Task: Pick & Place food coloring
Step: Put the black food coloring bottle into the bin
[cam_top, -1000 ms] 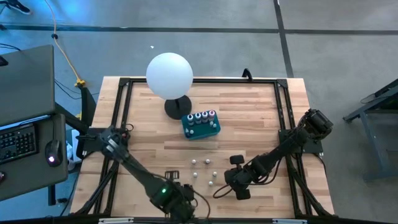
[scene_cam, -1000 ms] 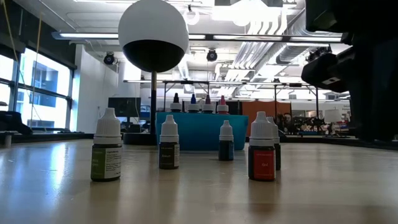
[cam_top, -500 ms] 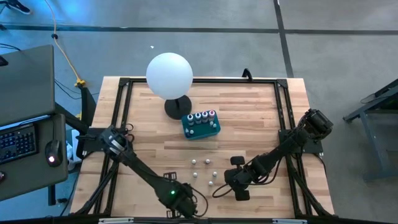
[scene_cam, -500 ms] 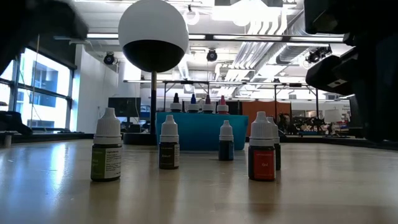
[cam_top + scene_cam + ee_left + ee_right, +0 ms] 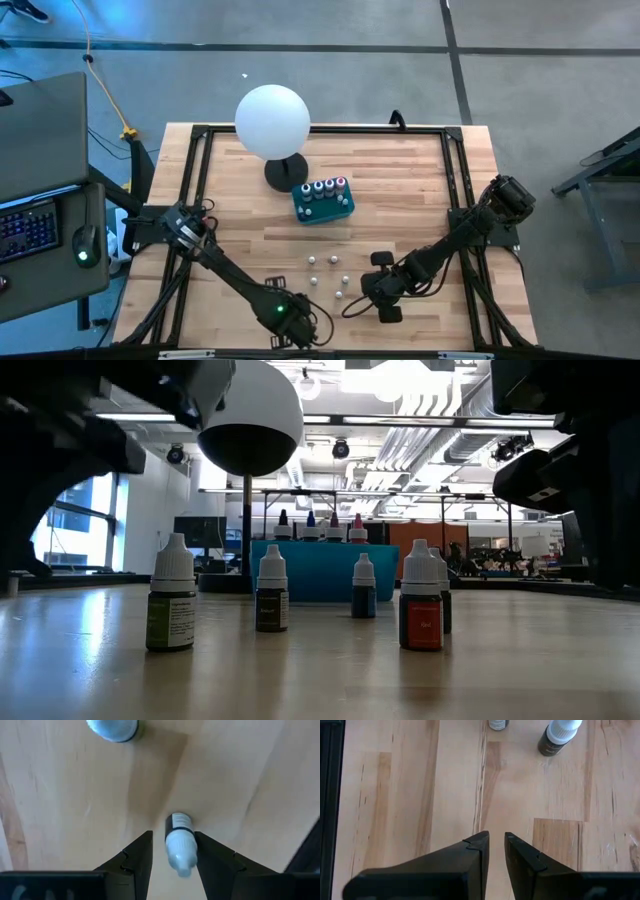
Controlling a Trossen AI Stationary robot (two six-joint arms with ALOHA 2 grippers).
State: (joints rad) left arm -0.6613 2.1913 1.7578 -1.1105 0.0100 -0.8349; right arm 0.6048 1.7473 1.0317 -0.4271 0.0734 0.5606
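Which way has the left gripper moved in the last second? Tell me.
Yes. The left gripper has moved down toward the table; the teal tray stayed put.

Ceiling lights (image 5: 400, 405) are shining brightly above the white globe lamp (image 5: 248, 415); a dark arm beside it is looking blurred.

Small pale dropper bottle with red label (image 5: 421, 610) hides most of bottle behind it. Left gripper (image 5: 70, 430) blurred, cut by frame edge.
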